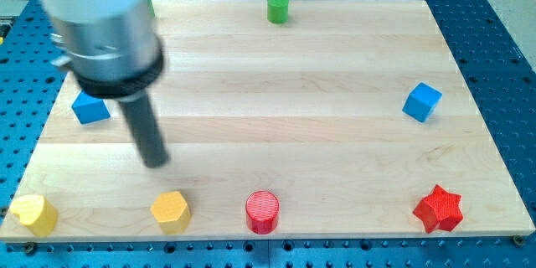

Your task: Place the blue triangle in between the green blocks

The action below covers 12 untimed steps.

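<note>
The blue triangle (90,107) lies near the board's left edge, partly behind my arm. A green cylinder (277,7) stands at the top edge, in the middle. A sliver of a second green block (152,6) shows at the top left, mostly hidden by the arm. My tip (156,164) is moving low over the board to the right of and below the blue triangle, not touching it.
A blue cube (421,101) sits at the right. Along the bottom edge are a yellow block (33,214), a yellow hexagon (170,211), a red cylinder (262,212) and a red star (438,208). The wooden board (293,126) lies on a blue perforated table.
</note>
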{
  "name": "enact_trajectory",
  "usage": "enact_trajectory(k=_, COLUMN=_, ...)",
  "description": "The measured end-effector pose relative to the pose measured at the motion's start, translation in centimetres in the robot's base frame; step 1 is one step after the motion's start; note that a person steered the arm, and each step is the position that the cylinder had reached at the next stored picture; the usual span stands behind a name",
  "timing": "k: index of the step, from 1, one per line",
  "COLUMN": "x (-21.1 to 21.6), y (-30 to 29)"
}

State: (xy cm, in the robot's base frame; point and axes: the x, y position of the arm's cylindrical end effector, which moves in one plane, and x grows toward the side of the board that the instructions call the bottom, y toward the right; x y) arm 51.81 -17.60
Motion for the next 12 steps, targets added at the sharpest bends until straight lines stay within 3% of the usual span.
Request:
enact_trajectory(k=1, x=0.0, y=-10.2)
enact_trajectory(k=2, x=-1.7, y=-12.8)
enact_trajectory(k=3, x=-6.7, y=-11.7)
enact_trajectory(k=5, x=-9.9, y=6.4)
enact_trajectory(k=7, x=-12.6, y=1.9)
enact_trajectory(k=8, x=-12.6, y=-4.0)
enact_trajectory(k=9, x=-9.0, y=-12.8)
enact_trajectory(k=12, x=-1.5, y=-8.9)
